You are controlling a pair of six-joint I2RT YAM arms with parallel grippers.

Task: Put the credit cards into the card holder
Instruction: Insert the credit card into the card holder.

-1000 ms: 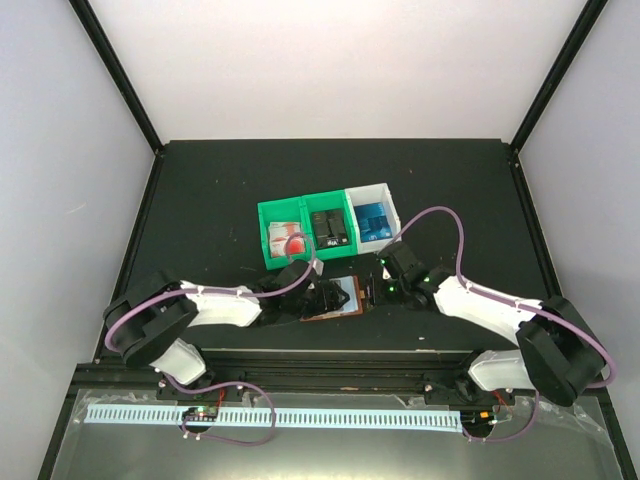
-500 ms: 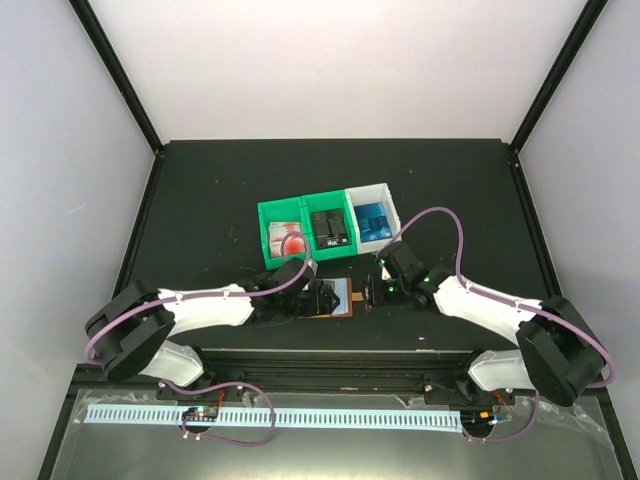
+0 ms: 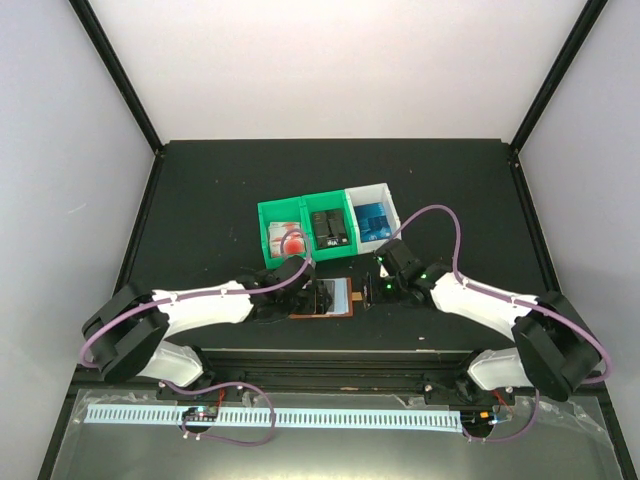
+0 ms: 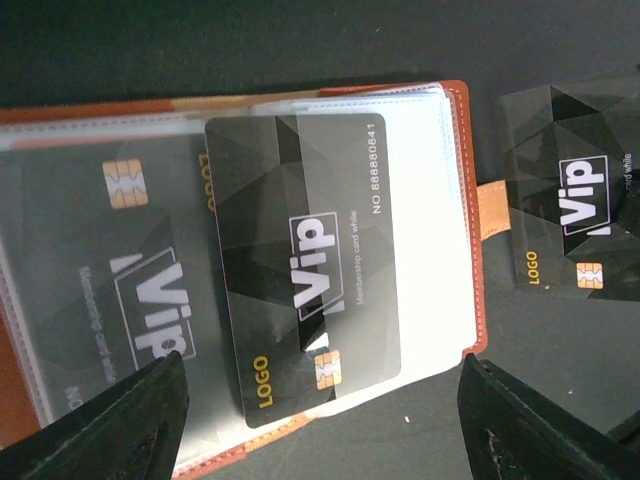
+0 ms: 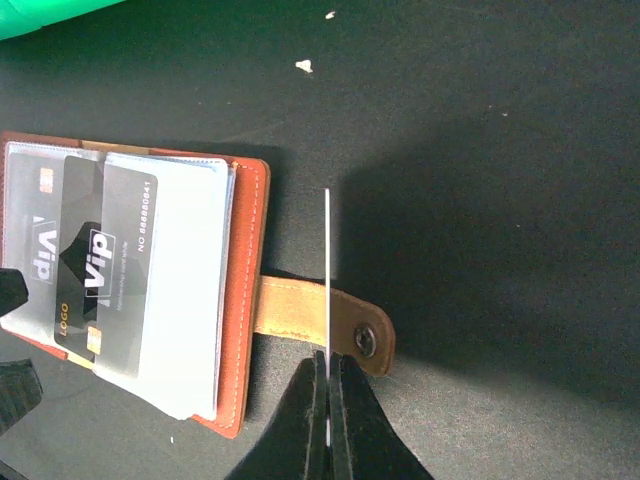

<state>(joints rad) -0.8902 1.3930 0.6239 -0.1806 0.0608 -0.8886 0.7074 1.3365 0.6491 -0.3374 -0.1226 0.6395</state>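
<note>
**Black table** (image 3: 200,200) with green bins (image 3: 272,215) at the rear. The open leather card holder (image 5: 250,250) lies flat just in front of them, clear pockets upward. The left gripper (image 4: 322,365) hangs over it, fingers spread wide and gripping nothing. The right gripper (image 5: 327,375) pinches a black VIP card (image 4: 570,180) on edge over the snap tab (image 5: 290,300). A second black VIP card (image 4: 300,250) sits partly in a pocket, one end protruding. Likely step: seating cards. Square the held edge to the pocket mouth and slide it parallel to the sleeve, with the left arm steadying the holder.
</note>
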